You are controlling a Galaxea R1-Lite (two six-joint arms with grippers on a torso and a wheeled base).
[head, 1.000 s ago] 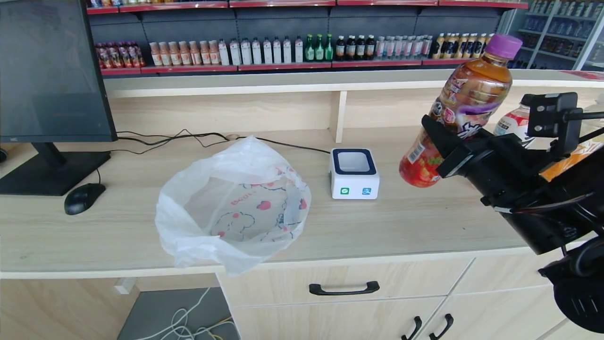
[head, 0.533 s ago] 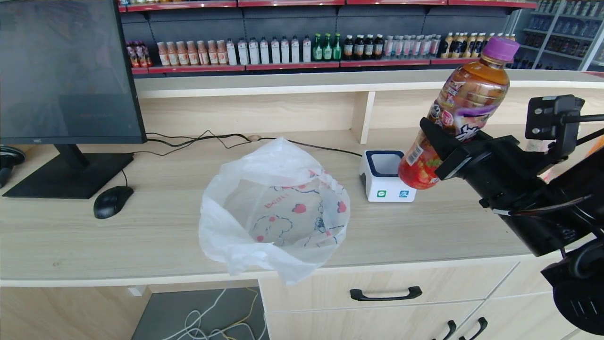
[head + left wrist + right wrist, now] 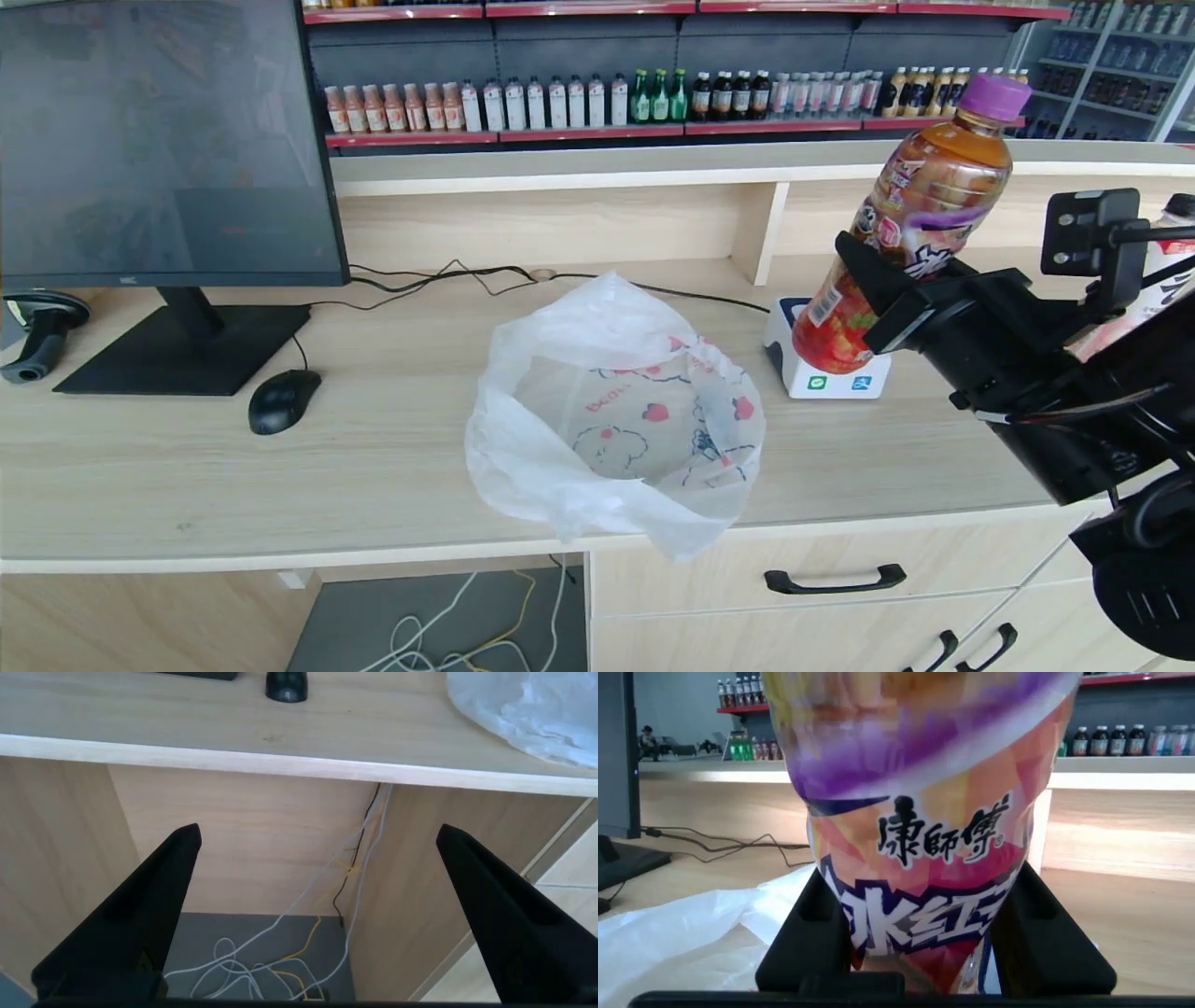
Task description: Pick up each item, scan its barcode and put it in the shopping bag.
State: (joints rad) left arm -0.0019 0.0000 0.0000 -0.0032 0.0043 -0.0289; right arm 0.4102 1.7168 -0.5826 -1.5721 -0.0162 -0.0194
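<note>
One bottle [image 3: 920,224], head view: tilted, clamped in right jaws, base above scanner [image 3: 836,381], shopping bag [image 3: 616,420] beside. Left wrist: left jaws wide, empty. Right wrist: bottle gripped mid-label. Risk: barcode [image 3: 820,303] side-facing, likely unread.

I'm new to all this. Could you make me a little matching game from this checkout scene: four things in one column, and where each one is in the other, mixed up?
Things
1. bottle
2. shopping bag
3. scanner
4. mouse

Places
A. on the counter, beside the monitor's stand
B. clamped in the right gripper, above the counter
C. lying open at the counter's front edge
D. on the counter, partly hidden behind the bottle's lower end

Pairs: 1-B, 2-C, 3-D, 4-A
</note>
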